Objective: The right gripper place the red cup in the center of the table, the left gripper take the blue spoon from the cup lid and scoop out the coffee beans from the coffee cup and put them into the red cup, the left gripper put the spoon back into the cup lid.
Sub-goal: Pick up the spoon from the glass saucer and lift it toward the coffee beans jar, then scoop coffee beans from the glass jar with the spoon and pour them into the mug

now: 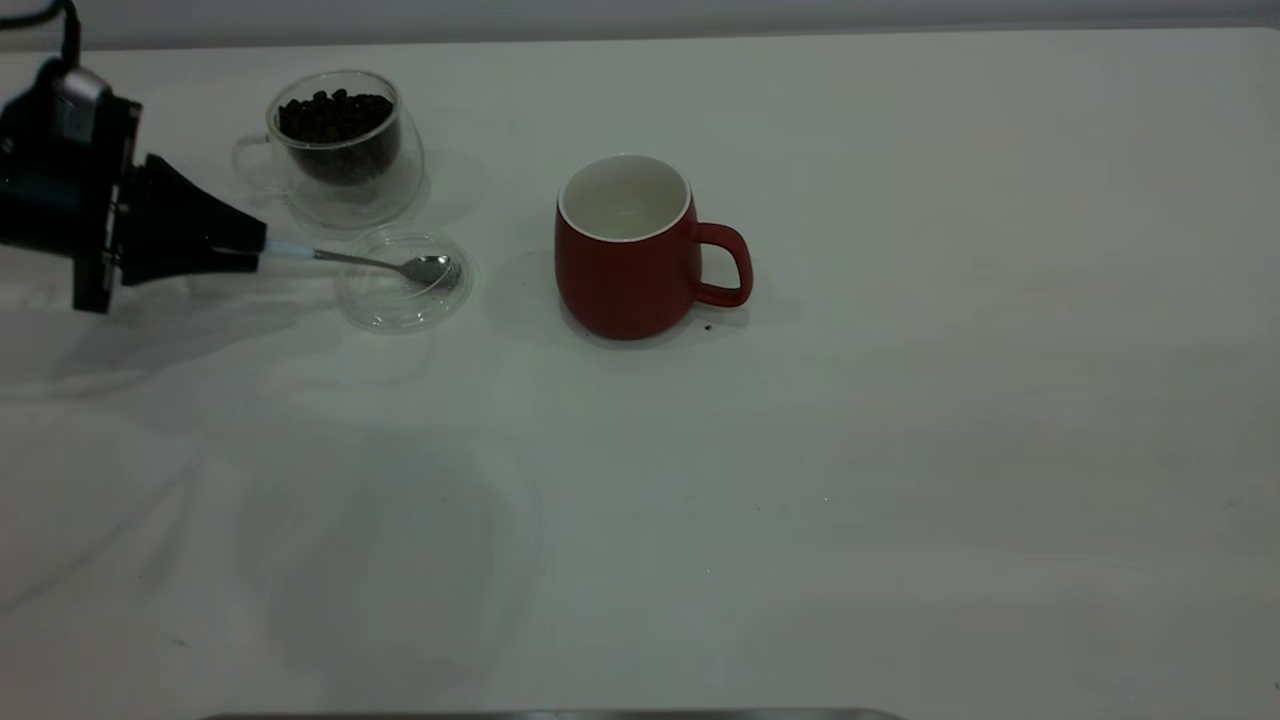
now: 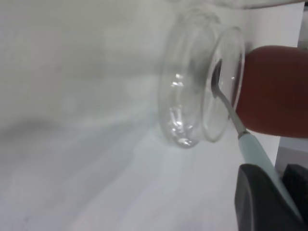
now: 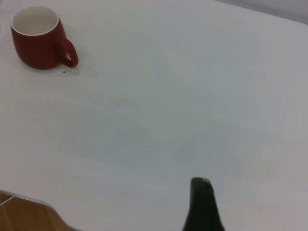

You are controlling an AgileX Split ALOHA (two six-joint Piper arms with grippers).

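Exterior view shows the black left end effector point(image 1: 255, 252) pinching the pale blue handle of the small blue spoon point(image 1: 385, 263). The spoon lies long and flat, pointing away from it toward the dark red cup point(image 1: 625, 270) with the white inside. Its shiny bowl sits in the round clear cup lid point(image 1: 395, 305) on the white bench point(image 1: 900, 450). The clear glass coffee cup point(image 1: 340, 150) of dark coffee beans point(image 1: 335, 115) stands just behind the lid, so the left arm is nearest. I cannot tell how the right end effector point(image 3: 202, 202) is set.
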